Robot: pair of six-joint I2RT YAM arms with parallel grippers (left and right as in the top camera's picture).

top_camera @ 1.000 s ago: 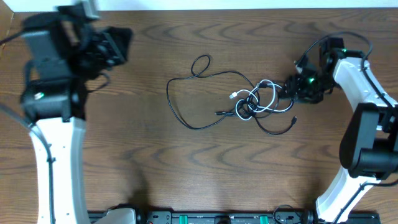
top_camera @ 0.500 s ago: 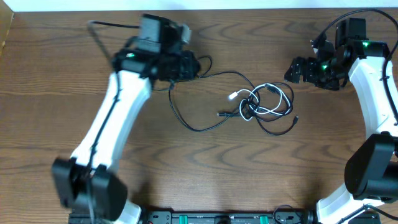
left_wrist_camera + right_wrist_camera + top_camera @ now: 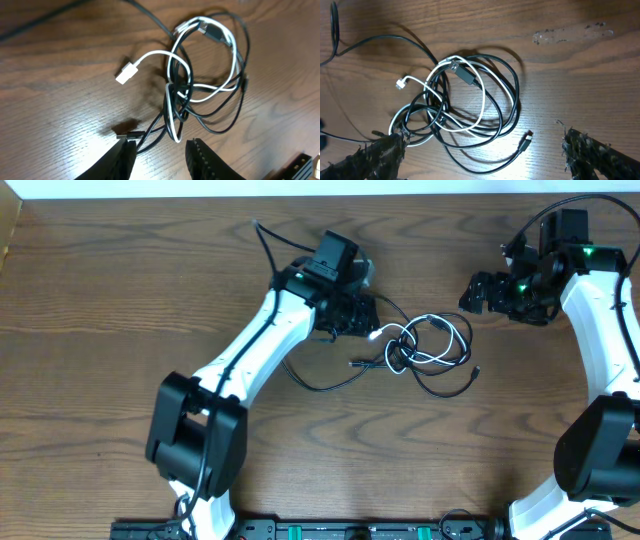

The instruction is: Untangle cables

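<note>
The knot of thin black and white cords lies on the brown wooden table, just ahead of the left gripper, whose jaws are part-open and empty (the nearer arm). The right gripper, spread wide, hangs well apart.

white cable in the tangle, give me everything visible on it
The white cable is a thin, smooth, plastic-looking cord. One flat rectangular plug lies free on the wooden table; the rest loops through the black cables, crossing them at a tight knot. Its other end cannot be traced. The left gripper, jaws apart, sits near its lower loop, not gripping it.
</note>
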